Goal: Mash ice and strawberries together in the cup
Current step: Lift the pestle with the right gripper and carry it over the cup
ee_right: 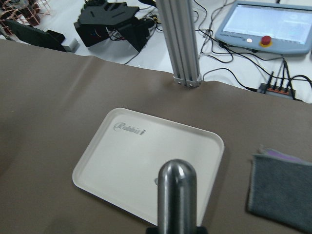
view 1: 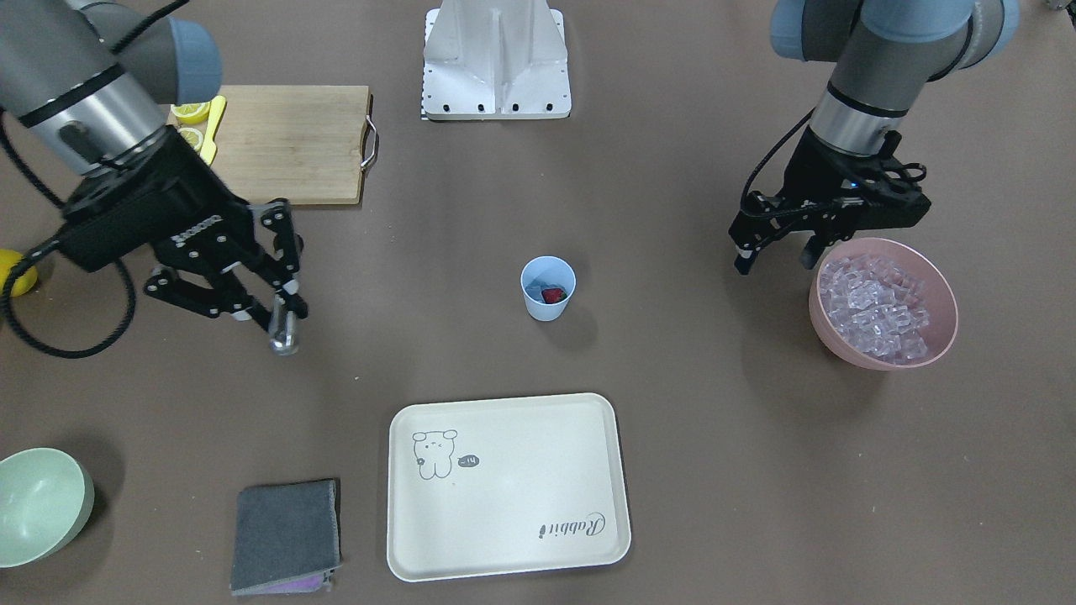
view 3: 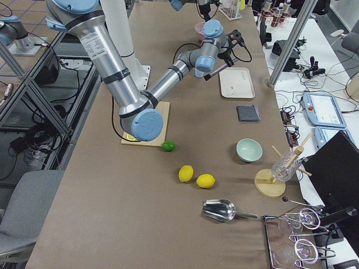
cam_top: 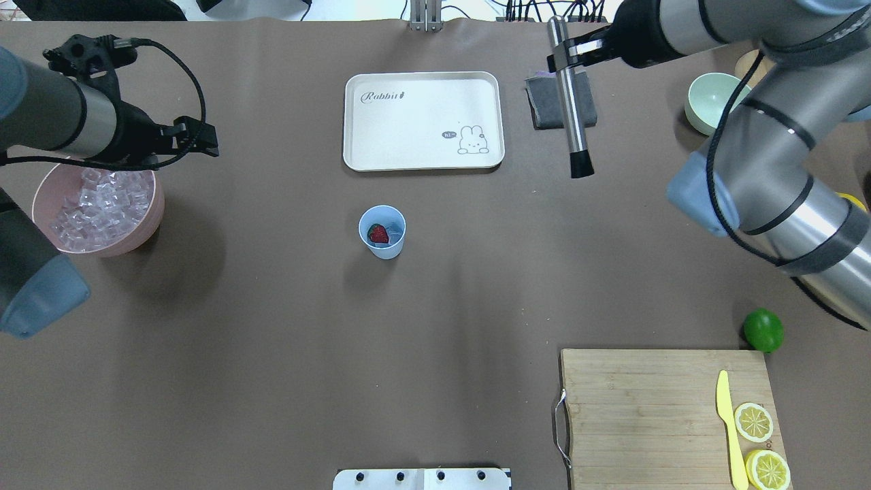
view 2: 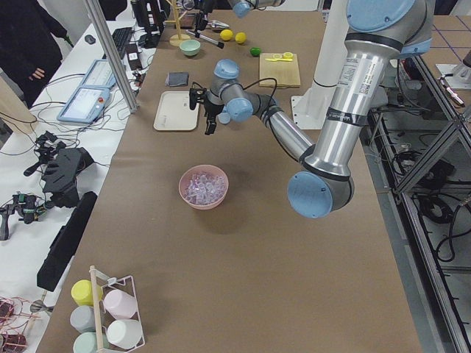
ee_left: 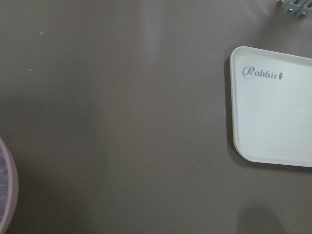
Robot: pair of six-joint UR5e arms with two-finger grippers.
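The light-blue cup point(view 1: 548, 288) stands upright at mid-table, also in the overhead view point(cam_top: 382, 231). A red strawberry point(view 1: 552, 295) point(cam_top: 378, 234) lies inside it, with a pale ice piece point(cam_top: 393, 230) beside it. More ice point(view 1: 878, 307) point(cam_top: 102, 204) fills the pink bowl point(view 1: 941, 332). My left gripper point(view 1: 777, 260) is open and empty, hovering at the bowl's edge on the cup's side. My right gripper point(view 1: 269, 307) is shut on a steel muddler point(view 1: 284, 329) point(cam_top: 571, 109) point(ee_right: 176, 195), held above the table well away from the cup.
A cream tray point(view 1: 504, 487) point(cam_top: 422, 119) lies beyond the cup. A grey cloth point(view 1: 286, 538) and a pale green bowl point(view 1: 38, 504) sit near it. A cutting board point(view 1: 286, 143) holds lemon halves and a yellow knife; a lime point(cam_top: 763, 330) is beside it.
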